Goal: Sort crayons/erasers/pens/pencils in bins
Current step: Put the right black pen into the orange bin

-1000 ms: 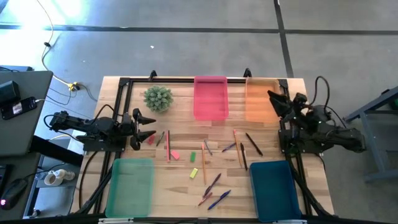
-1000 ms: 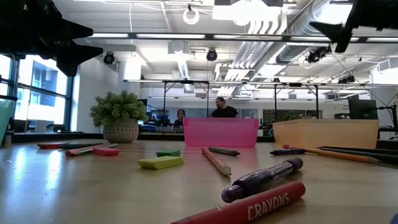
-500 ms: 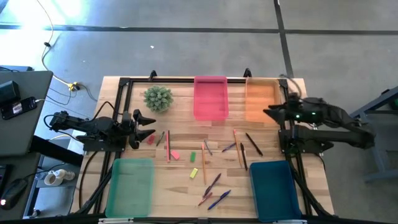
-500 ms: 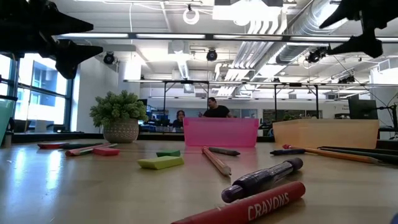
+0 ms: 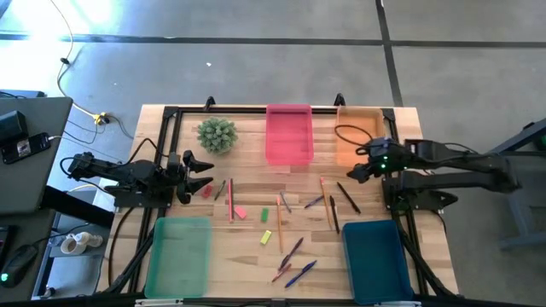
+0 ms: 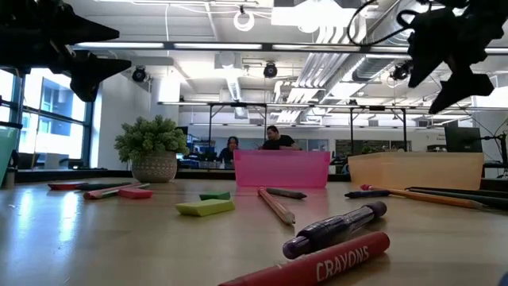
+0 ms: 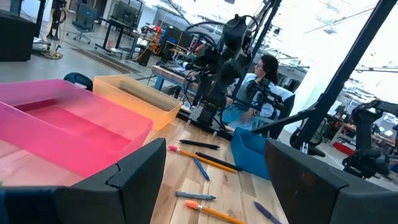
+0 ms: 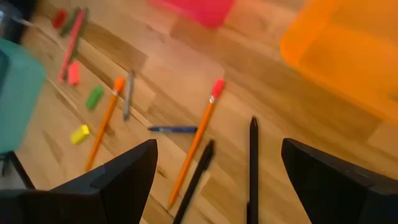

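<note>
Pencils, pens, crayons and erasers lie loose on the wooden table between four bins: pink point(image 5: 288, 135), orange point(image 5: 357, 136), light green point(image 5: 179, 256) and teal point(image 5: 377, 260). Orange pencils point(image 5: 279, 223) point(image 8: 196, 140), a red pencil point(image 5: 230, 200), black pens point(image 5: 347, 197), and pink point(image 5: 240, 212), green point(image 5: 265, 214) and yellow point(image 5: 266, 238) erasers lie flat. A red crayon point(image 6: 333, 258) lies near the front. My right gripper point(image 5: 358, 168) hangs open above the table beside the orange bin, tipped down. My left gripper point(image 5: 200, 175) waits open and level at the left edge.
A potted plant point(image 5: 217, 134) stands at the far left, beside the pink bin. Blue and purple pens point(image 5: 296, 260) lie near the front, between the green and teal bins. A black frame point(image 5: 256, 109) runs along the table's far edge. People sit in the room beyond the table.
My right gripper has swung from pointing up over the orange bin to tipping down at the table, moving a little toward the near edge and the table's middle. It stays open. My left gripper has rolled slightly in place. Nothing on the table has moved.
</note>
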`<state>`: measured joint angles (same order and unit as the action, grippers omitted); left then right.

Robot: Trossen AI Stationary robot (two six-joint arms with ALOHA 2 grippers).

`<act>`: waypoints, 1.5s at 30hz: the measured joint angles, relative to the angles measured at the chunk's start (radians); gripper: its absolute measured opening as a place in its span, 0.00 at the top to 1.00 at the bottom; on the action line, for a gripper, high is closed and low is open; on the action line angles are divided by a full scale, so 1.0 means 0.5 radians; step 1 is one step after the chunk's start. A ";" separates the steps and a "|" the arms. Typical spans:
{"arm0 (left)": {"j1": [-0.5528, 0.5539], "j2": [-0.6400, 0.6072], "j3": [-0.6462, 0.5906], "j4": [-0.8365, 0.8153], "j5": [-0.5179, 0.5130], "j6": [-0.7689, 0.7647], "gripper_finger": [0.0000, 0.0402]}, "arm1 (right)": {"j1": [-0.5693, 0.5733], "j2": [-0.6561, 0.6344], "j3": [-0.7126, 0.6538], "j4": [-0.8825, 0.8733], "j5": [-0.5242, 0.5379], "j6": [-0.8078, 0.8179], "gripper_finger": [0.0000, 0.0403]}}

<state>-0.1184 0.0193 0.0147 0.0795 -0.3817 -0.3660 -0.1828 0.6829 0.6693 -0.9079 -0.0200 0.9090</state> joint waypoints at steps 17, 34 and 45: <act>0.001 0.000 0.000 0.000 0.000 0.003 0.35 | 0.175 0.639 0.000 -0.010 -0.015 0.060 0.17; 0.000 0.000 0.000 0.000 0.000 0.003 0.35 | 0.457 1.104 -0.002 0.079 0.140 0.425 0.17; 0.000 0.000 0.000 0.000 0.000 0.004 0.35 | 0.516 1.323 -0.002 0.173 0.139 0.544 0.37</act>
<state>-0.1184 0.0193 0.0147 0.0795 -0.3817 -0.3641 0.0753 1.3444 0.6685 -0.8215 0.0498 1.1811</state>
